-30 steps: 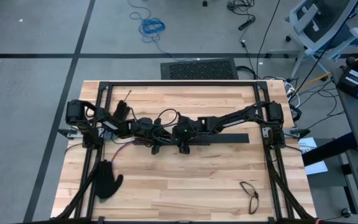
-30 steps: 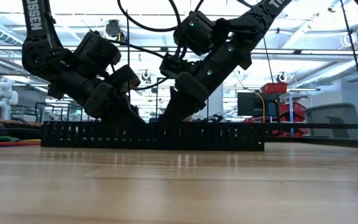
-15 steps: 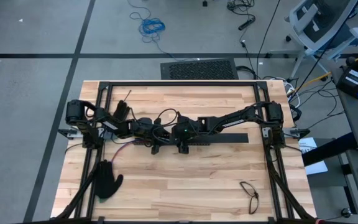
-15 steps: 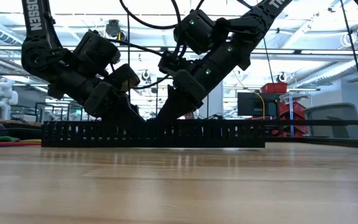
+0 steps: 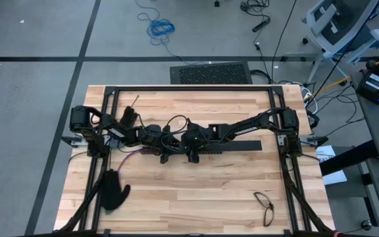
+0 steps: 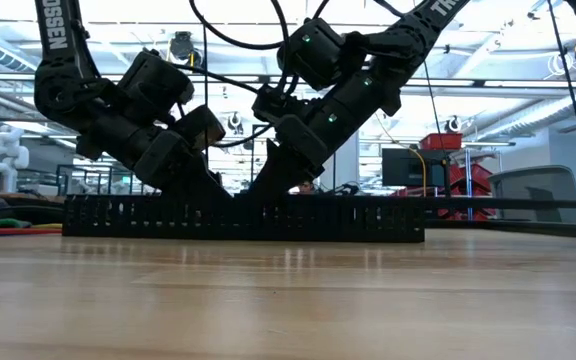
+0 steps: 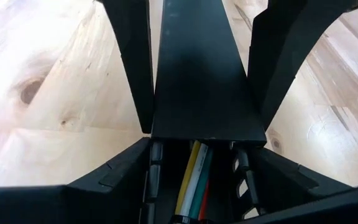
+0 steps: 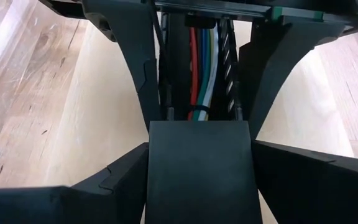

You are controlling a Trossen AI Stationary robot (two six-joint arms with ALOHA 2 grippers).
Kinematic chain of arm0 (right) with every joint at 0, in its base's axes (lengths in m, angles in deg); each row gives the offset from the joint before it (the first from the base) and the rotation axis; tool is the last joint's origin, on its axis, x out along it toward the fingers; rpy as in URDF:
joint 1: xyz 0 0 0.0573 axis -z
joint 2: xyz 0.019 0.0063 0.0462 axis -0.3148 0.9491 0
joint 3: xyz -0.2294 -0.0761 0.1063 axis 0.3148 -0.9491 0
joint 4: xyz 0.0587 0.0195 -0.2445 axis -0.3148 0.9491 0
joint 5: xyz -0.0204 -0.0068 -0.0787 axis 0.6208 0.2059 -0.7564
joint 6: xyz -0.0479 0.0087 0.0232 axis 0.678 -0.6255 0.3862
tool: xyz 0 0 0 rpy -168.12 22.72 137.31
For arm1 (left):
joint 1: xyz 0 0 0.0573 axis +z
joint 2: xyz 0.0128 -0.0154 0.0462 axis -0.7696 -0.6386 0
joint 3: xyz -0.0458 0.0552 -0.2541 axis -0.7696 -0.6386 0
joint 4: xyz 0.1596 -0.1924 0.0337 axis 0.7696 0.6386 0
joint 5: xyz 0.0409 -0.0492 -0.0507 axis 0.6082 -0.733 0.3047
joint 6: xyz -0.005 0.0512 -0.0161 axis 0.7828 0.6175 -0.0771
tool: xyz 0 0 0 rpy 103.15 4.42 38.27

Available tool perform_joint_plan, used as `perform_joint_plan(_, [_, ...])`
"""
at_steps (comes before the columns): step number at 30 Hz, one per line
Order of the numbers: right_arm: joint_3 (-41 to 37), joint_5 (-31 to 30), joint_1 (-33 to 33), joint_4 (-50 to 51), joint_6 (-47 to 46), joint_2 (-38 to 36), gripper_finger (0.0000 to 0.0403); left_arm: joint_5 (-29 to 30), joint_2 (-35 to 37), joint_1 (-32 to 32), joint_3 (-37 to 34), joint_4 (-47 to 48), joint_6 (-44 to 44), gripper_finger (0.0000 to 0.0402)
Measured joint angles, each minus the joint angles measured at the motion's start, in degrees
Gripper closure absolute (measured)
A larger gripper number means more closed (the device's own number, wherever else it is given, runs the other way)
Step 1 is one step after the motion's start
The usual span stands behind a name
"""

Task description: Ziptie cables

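A long black slotted bar (image 5: 237, 146) lies across the table's middle, a trough with a flat black lid (image 7: 197, 74) on part of it. The cables (image 8: 202, 74), red, blue, green and white, lie inside its uncovered stretch; they also show as yellow, white, green and red cables (image 7: 192, 180) in the left wrist view. A thin dark band (image 8: 197, 112) crosses them. My left gripper (image 5: 166, 150) and my right gripper (image 5: 193, 154) face each other, each astride the bar, slanting down. A thin dark strip (image 5: 135, 100), perhaps a ziptie, lies at the far left. My left gripper has the bar's uncovered stretch between its two fingers, one against each slotted side wall (image 7: 153, 171). It comes slanting down from the table's left, fingers along the bar. The bar rests flat on the table. My right gripper has the lidded stretch between its fingers, which meet the lid's two long edges (image 8: 149, 146). It comes slanting down from the table's right, fingers along the bar. The bar lies on the table (image 6: 268, 300).
A black glove (image 5: 114, 191) lies at the near left, a thin dark loop (image 5: 264, 204) at the near right. Loose coloured wires (image 5: 129, 160) trail left of the bar. A black frame (image 5: 189, 87) runs round the tabletop.
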Motion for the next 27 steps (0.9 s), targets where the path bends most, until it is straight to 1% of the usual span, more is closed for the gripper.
perform_joint_plan(4, [0.0,0.0,0.0,0.0,0.3,0.0,0.0156,0.0,0.0,0.0,0.0,0.3,-2.6,0.0129])
perform_joint_plan(12, [0.1,-0.4,0.0,-0.2,0.2,0.1,0.0156,0.9,0.1,0.0,0.3,1.9,-2.6,0.0020])
perform_joint_plan(13, [0.1,-0.4,0.0,-0.2,0.2,0.2,0.0156,1.5,0.1,0.0,0.3,1.9,-2.5,0.0012])
perform_joint_plan(15, [0.1,-0.4,0.0,-0.2,0.2,0.2,0.0156,2.2,0.5,0.4,0.3,2.1,-2.3,0.0007])
perform_joint_plan(19, [0.2,-1.0,0.1,-0.3,0.7,0.1,0.0156,1.9,2.9,1.9,0.2,3.6,-1.3,0.0014])
perform_joint_plan(23, [0.2,-0.9,0.1,-0.1,0.9,0.0,0.0156,1.6,7.8,2.4,0.2,6.2,6.1,0.0015])
perform_joint_plan(25, [0.1,-0.3,0.0,0.6,1.0,0.2,0.0156,2.4,10.5,2.5,0.4,7.0,8.0,0.0015])
perform_joint_plan(27, [0.1,-0.6,-0.2,0.7,1.1,0.2,0.0156,2.6,12.8,2.6,0.4,10.4,8.0,0.0015])
